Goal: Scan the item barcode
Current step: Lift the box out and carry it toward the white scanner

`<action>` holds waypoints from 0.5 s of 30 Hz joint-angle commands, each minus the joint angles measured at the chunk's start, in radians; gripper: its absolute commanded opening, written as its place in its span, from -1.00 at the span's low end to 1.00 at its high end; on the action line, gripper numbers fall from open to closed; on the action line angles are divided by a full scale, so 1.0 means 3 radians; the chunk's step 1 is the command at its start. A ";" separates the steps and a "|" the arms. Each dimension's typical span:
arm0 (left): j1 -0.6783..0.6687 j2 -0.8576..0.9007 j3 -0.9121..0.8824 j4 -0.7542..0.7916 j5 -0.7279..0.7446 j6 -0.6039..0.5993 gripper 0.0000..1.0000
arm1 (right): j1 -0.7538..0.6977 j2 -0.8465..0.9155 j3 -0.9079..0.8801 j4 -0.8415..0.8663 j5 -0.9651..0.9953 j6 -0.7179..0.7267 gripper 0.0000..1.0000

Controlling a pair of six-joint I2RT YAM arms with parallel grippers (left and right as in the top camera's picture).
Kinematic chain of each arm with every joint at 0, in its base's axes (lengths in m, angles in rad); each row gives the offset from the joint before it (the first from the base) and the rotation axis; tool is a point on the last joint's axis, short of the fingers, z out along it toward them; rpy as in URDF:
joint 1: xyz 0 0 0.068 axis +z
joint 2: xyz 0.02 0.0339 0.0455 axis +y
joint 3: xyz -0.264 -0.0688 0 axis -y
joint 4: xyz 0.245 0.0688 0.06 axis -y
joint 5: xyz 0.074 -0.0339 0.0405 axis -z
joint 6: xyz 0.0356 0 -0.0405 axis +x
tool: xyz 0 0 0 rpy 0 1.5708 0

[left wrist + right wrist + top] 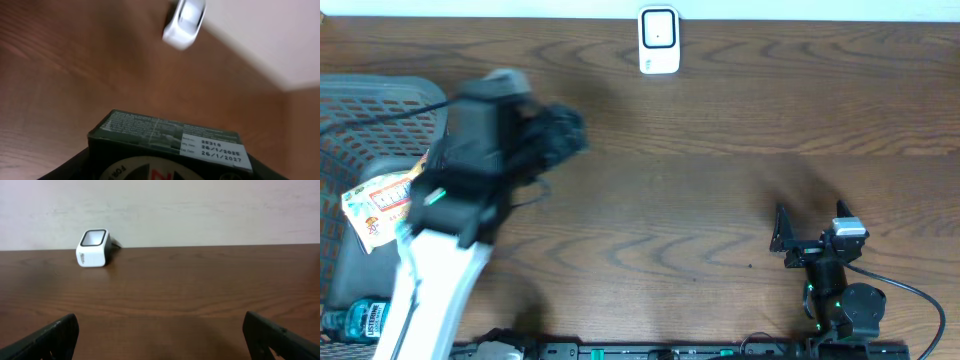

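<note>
Overhead, the mesh basket [380, 95] sits to the left of the left gripper [558, 135] and holds an orange-and-white packet [382, 200] and a blue bottle [360, 320], which the frame edge cuts off. The left arm hangs blurred above the basket's rim, its gripper pinching a dark box [165, 132] with a date label. The white scanner [659, 40] stands well ahead of it. The right gripper [809, 222] rests low, fingers spread wide.
</note>
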 commanded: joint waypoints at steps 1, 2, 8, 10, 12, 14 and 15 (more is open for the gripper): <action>-0.0451 0.0462 -0.0011 0.0009 -0.0399 0.0572 0.34 | 0.0023 -0.0013 -0.0005 -0.0009 0.0001 0.0041 0.99; -0.0523 0.0600 -0.0011 0.0001 -0.0401 0.0699 0.34 | 0.0023 -0.0013 -0.0005 -0.0009 0.0001 0.0041 0.98; -0.0669 0.1274 -0.0011 0.0000 -0.0394 0.1087 0.34 | 0.0023 -0.0013 -0.0005 -0.0009 0.0001 0.0041 0.99; -0.0670 0.1429 -0.0011 0.0034 -0.0338 0.1315 0.34 | 0.0023 -0.0013 -0.0005 -0.0009 0.0001 0.0041 0.98; -0.0670 0.1565 -0.0013 0.0047 -0.0203 0.1640 0.34 | 0.0023 -0.0013 -0.0005 -0.0009 0.0001 0.0041 0.99; -0.0670 0.1678 -0.0011 0.0043 0.0019 0.1993 0.34 | 0.0023 -0.0013 -0.0005 -0.0009 0.0001 0.0041 0.99; -0.0670 0.1722 -0.0013 0.0045 0.0128 0.2149 0.34 | 0.0023 -0.0013 -0.0005 -0.0009 0.0001 0.0041 0.99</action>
